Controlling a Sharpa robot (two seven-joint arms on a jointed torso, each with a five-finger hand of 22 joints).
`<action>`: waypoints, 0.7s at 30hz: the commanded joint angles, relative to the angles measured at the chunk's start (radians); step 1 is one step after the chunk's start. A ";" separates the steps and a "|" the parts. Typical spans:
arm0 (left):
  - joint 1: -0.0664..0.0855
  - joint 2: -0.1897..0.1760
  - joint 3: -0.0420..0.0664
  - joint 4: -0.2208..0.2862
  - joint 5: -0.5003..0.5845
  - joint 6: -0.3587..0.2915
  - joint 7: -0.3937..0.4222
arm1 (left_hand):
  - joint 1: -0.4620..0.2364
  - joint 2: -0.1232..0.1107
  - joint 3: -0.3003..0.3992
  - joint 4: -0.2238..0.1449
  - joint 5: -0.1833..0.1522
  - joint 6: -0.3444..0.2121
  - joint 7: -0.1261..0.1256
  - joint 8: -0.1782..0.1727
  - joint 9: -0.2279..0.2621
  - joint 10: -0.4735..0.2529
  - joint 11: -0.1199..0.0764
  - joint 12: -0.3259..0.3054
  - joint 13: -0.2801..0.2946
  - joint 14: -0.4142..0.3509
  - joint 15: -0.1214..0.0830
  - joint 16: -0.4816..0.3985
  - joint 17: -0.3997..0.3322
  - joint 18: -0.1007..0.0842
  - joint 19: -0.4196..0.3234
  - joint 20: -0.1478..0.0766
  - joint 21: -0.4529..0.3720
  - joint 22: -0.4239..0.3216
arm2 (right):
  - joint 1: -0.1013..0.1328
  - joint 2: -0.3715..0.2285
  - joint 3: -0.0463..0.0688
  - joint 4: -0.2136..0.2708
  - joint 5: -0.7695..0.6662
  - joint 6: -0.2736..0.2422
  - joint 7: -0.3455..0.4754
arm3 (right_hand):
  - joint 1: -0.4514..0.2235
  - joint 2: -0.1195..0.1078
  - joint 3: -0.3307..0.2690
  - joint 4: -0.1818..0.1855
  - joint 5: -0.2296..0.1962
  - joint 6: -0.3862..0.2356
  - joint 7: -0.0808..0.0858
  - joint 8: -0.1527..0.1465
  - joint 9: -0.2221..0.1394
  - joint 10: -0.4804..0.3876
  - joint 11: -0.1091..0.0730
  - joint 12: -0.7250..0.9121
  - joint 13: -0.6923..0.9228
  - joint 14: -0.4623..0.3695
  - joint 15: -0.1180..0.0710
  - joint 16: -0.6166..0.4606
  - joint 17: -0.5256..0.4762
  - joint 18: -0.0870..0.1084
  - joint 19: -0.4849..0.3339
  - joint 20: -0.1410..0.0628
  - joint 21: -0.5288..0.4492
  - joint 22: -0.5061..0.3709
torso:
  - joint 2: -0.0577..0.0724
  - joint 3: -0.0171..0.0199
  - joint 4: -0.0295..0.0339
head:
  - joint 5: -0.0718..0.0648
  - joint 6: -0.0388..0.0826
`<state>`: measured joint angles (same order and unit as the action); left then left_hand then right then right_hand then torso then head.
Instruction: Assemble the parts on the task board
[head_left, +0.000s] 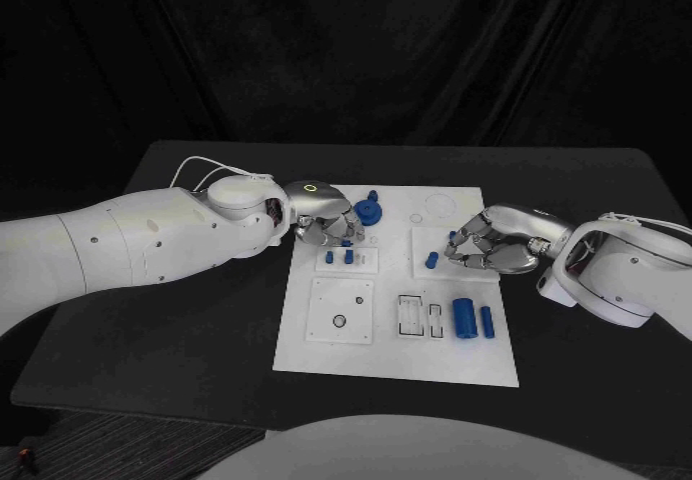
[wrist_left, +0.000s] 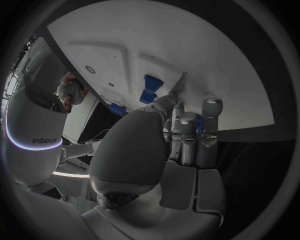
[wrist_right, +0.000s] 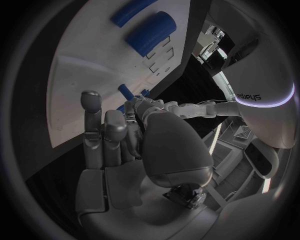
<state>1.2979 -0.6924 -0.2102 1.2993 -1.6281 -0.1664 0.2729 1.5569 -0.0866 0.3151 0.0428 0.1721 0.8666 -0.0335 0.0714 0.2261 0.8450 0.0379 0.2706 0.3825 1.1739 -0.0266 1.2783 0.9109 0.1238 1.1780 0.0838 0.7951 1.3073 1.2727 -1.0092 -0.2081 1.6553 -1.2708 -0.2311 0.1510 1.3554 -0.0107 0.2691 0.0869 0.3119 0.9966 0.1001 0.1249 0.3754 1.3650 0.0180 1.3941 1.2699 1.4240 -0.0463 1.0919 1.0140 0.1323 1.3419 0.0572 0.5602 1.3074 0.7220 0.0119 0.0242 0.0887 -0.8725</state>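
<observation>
Head view, board: we see the white task board (head_left: 397, 350) lying in the middle of the black table (head_left: 173, 330), with blue parts spread over its far and right-hand areas.
Head view, parts: a round blue part (head_left: 371, 211) sits at the far edge of the board; two small blue pegs (head_left: 340, 257) stand just below it; a thick blue cylinder (head_left: 463, 317) and a thin blue rod (head_left: 488, 320) lie side by side near the board's right edge; a short blue peg (head_left: 431, 260) stands beside the right hand.
Head view, left hand: the left hand (head_left: 326, 226) hangs over the board's far left corner, fingers curled down close to the small pegs; we cannot tell whether it holds one.
Head view, right hand: the right hand (head_left: 488, 250) rests over the board's right side, fingers bent inward, just beside the short peg.
Left wrist view: our left hand (wrist_left: 181, 135) has its fingers close together, tips at the board's edge (wrist_left: 206, 65); blue pieces (wrist_left: 150, 87) sit just past them, perhaps touching.
Right wrist view: the right hand (wrist_right: 119, 135) shows its fingers narrow and curled; the thick cylinder (wrist_right: 150, 32) and rod (wrist_right: 128, 12) lie well apart from it; we cannot tell whether anything is held.
</observation>
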 joint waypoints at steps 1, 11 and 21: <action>-0.006 0.005 -0.002 -0.001 -0.004 -0.022 0.020 | -0.003 0.005 -0.001 0.006 -0.005 0.002 0.005 0.004 0.001 -0.006 0.001 0.006 0.000 0.003 0.005 0.007 0.002 0.015 0.000 0.000 0.007 0.079 | -0.003 0.000 0.000 0.000 0.009 0.006 -0.019 | 0.002 -0.002 0.003 -0.002 -0.004 -0.004 -0.002 0.000 0.002 -0.004 -0.002 -0.001 -0.001 0.002 -0.004 -0.004 -0.001 0.018 0.005 0.002 -0.006 0.060 | -0.001 0.0000 0.0010 | -0.001 0.000; -0.006 0.009 -0.002 -0.003 -0.004 -0.034 0.027 | -0.004 0.011 0.001 0.007 -0.004 0.008 0.008 0.005 0.002 -0.009 0.001 0.010 0.004 0.006 0.005 0.010 0.004 0.014 0.002 0.001 0.011 0.080 | -0.003 0.002 0.000 -0.002 0.010 0.005 -0.020 | 0.000 0.001 0.004 0.000 -0.005 -0.004 -0.001 0.000 0.002 -0.004 -0.001 -0.001 -0.001 0.002 -0.003 -0.004 -0.001 0.018 0.005 0.002 -0.007 0.060 | -0.001 -0.0004 -0.0008 | 0.000 0.000; -0.007 0.010 -0.002 -0.007 -0.004 -0.043 0.030 | -0.039 0.021 0.000 0.030 0.001 -0.014 0.031 -0.005 -0.005 -0.032 0.007 0.020 0.015 0.008 0.009 0.015 0.009 0.013 0.003 0.004 0.016 0.079 | -0.003 0.004 0.000 -0.003 0.010 0.005 -0.022 | -0.004 0.008 0.005 0.006 -0.005 -0.005 -0.001 -0.001 0.002 -0.003 0.000 -0.001 0.000 0.002 -0.003 -0.003 0.000 0.018 0.005 0.002 -0.009 0.060 | -0.001 0.0002 0.0006 | -0.001 0.000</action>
<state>1.2936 -0.6837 -0.2124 1.2921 -1.6296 -0.1936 0.2844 1.5254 -0.0650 0.3152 0.0682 0.1716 0.8538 -0.0067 0.0714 0.2221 0.8203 0.0474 0.2856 0.3962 1.1776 -0.0229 1.2898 0.9183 0.1239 1.1781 0.0838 0.8076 1.3073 1.2721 -1.0057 -0.2081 1.6521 -1.2622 -0.2297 0.1476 1.3554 -0.0107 0.2719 0.0897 0.3119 0.9966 0.1001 0.1249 0.3760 1.3650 0.0180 1.3940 1.2702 1.4240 -0.0463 1.0919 1.0141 0.1324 1.3419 0.0572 0.5563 1.3073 0.7211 0.0120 0.0243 0.0871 -0.8725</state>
